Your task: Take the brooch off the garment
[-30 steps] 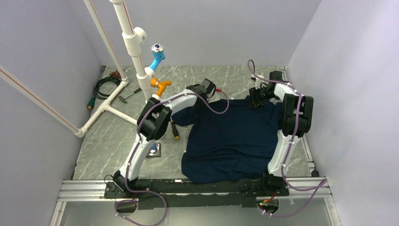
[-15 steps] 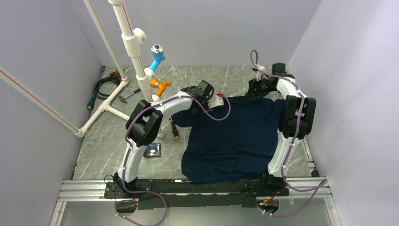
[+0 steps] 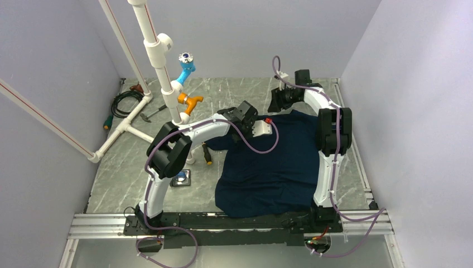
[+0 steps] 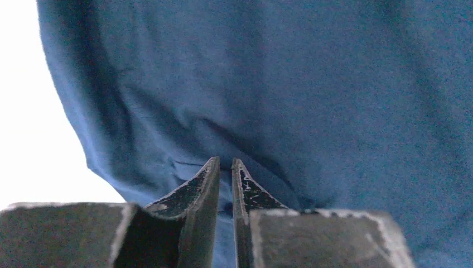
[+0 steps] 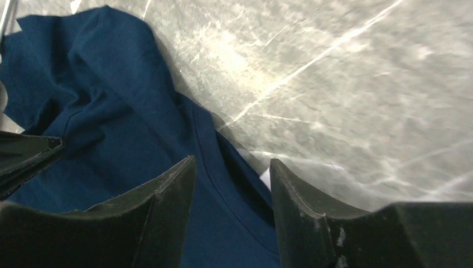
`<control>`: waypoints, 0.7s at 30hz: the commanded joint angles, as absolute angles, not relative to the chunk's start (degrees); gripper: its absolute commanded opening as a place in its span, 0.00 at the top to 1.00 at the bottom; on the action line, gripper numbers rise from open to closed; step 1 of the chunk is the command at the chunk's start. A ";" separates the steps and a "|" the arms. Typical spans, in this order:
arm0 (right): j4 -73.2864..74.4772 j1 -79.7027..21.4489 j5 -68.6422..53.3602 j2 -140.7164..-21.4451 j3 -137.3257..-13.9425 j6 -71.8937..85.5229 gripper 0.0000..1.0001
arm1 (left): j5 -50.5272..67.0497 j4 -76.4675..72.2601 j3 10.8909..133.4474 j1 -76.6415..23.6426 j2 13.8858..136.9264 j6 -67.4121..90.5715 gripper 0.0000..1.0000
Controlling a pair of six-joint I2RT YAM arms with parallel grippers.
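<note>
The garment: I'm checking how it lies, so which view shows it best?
Top external: nearly the whole garment shows there, spread out flat. Left wrist shows only a close-up patch of cloth; right wrist shows just one rumpled edge.

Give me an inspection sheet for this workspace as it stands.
Surface: grey marbled tabletop.
Job's things: navy garment spread mid-table, far edge rumpled; brooch: nothing seen.
Clutter: white pipe frame, light-blue fitting, orange fitting, coiled cable, orange-handled tool.
End effectors: left end effector nearly closed against the garment, grip unclear; right end effector open above the garment's edge.
Cables: purple cables looping along both arms.
Surroundings: lilac walls on three sides.
</note>
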State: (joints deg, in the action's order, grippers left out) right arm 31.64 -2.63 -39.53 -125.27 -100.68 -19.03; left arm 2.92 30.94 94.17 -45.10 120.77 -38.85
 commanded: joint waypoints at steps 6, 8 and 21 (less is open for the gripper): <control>32.80 -7.49 -39.71 -126.41 -99.37 -20.20 0.56 | 8.61 33.85 87.37 -46.77 118.73 -41.01 0.88; 33.11 -8.24 -39.28 -125.78 -97.64 -21.00 0.59 | 8.85 33.73 85.86 -47.18 117.98 -41.30 0.88; 35.10 -9.92 -29.51 -132.98 -103.81 -17.11 0.58 | 15.82 34.48 86.02 -47.69 108.51 -35.45 0.51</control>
State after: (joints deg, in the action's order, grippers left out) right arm 35.75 -9.96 -35.53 -130.43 -100.82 -19.73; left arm 10.79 32.62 83.74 -46.98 114.45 -38.83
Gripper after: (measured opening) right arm 0.389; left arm 0.449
